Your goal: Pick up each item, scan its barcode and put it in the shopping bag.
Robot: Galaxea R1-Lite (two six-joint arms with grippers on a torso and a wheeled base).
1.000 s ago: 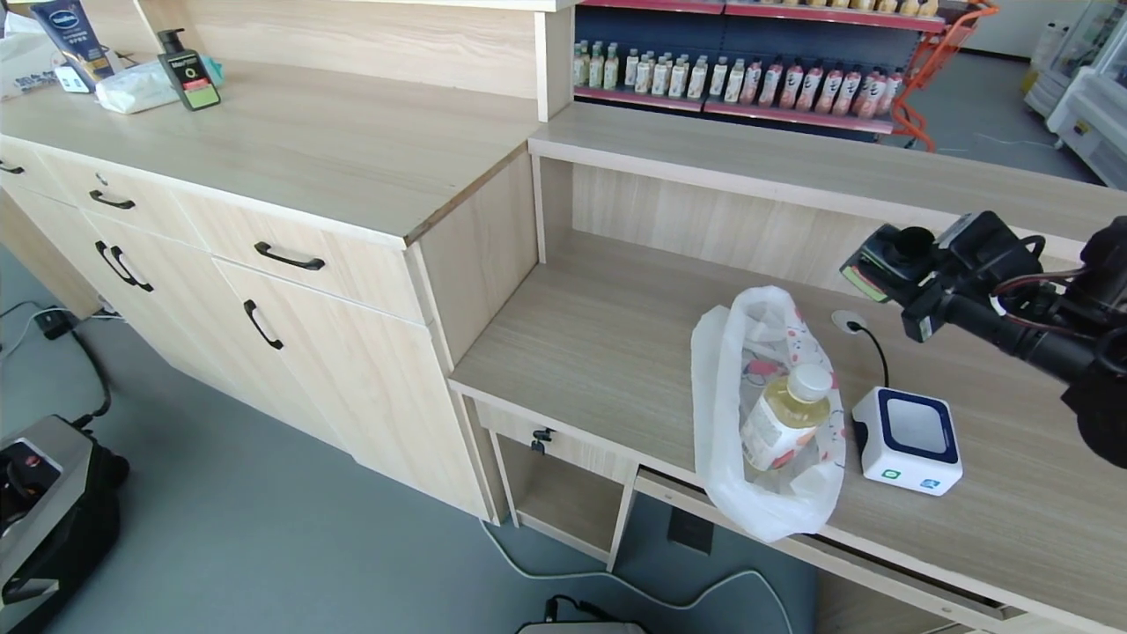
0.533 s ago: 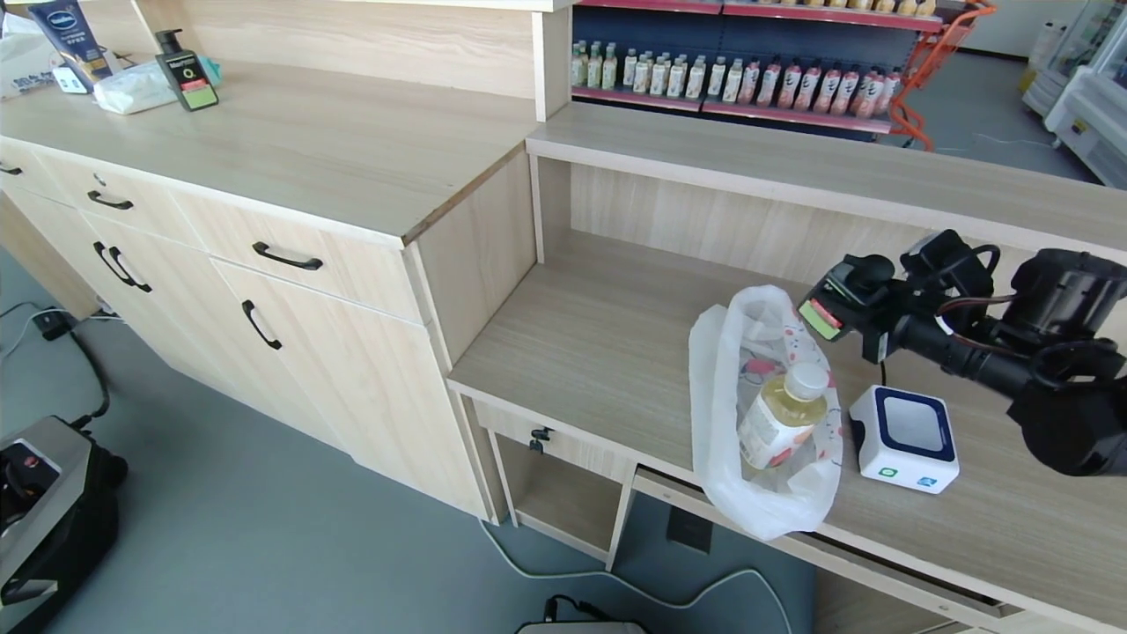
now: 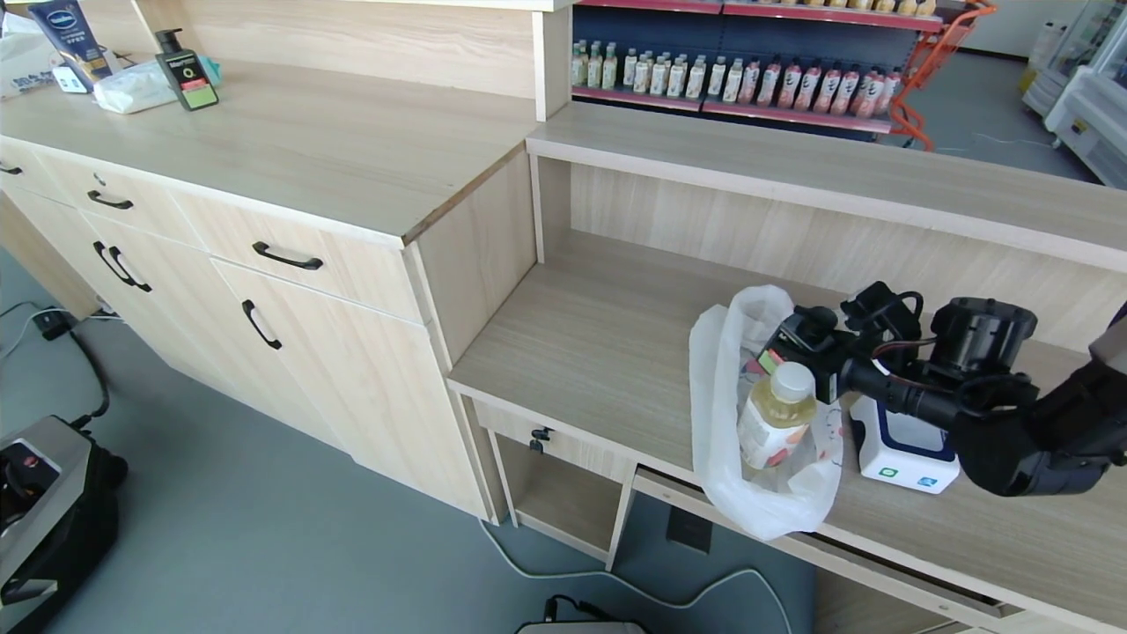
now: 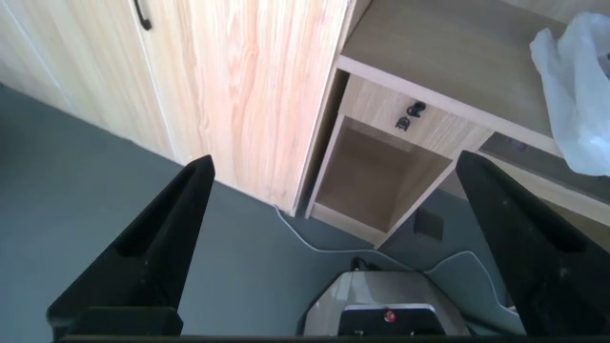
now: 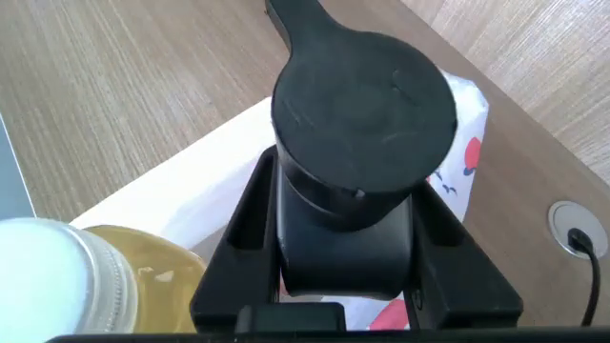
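Observation:
A white shopping bag [image 3: 724,414] lies on the low counter [image 3: 599,343] with a yellow drink bottle [image 3: 775,424] inside it. My right gripper [image 3: 803,348] hangs at the bag's mouth, shut on a black pump bottle [image 3: 786,342] with a green and red label. In the right wrist view the pump bottle's black cap [image 5: 360,114] sits between the fingers [image 5: 246,224], above the white bag [image 5: 205,200] and the yellow drink bottle [image 5: 105,286]. The white scanner [image 3: 907,451] stands just right of the bag. My left gripper [image 4: 334,257] hangs open over the floor, with the bag [image 4: 583,86] far off.
Another pump bottle [image 3: 187,70], a tissue pack [image 3: 130,88] and a blue pouch [image 3: 72,35] stand on the tall counter at the far left. A raised ledge [image 3: 792,167] runs behind the low counter. A cable port [image 5: 575,229] lies beyond the bag.
My right arm has carried the black pump bottle left and down, from above the scanner to the mouth of the bag.

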